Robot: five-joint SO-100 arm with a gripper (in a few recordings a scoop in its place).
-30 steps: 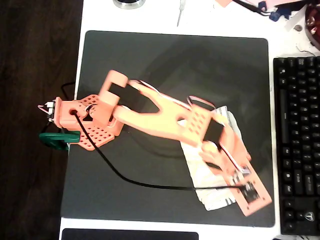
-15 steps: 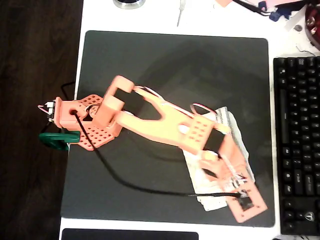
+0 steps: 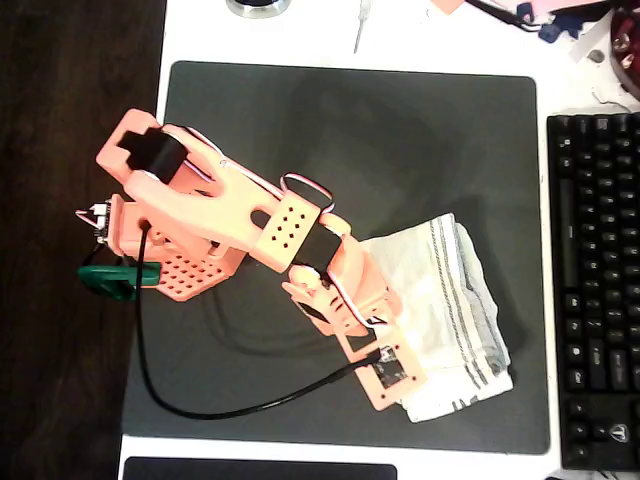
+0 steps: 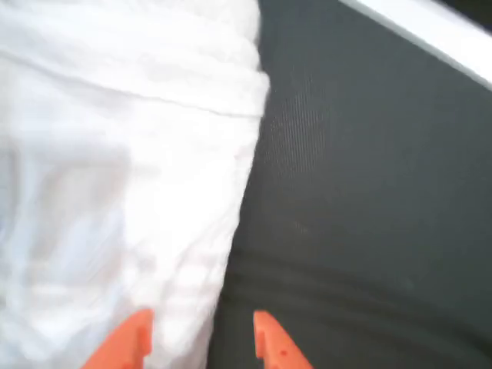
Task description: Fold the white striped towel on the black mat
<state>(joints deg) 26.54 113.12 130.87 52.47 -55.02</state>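
**Q:** Where does your tool stand, and on what?

**A:** My orange two-finger tool (image 4: pixel 201 342) hangs low with its fingers apart and nothing between them. In the wrist view the left tip sits over the soft white striped cloth towel (image 3: pixel 440 310), the right tip over the matte dark grey-black mat with rounded corners (image 3: pixel 400 130); the towel's edge runs between them. Whether either tip touches the cloth, I cannot tell.

**Q:** Which step is this?

**A:** I judge it a regrasp between folds. The towel lies bunched and already doubled on the lower right part of the mat, its thin grey stripes curving along the right side in the overhead view. It is rumpled, not squared.

**Q:** What does the next move call for?

**A:** Probably closing on that near edge, lifting little, and carrying it across. The cloth is limp and layered, so I may pinch one ply alone.

**Q:** And around the mat?

**A:** A white bench (image 3: pixel 300 30) carries it; a black keyboard (image 3: pixel 595 290) lies just right of it, well clear of the towel.
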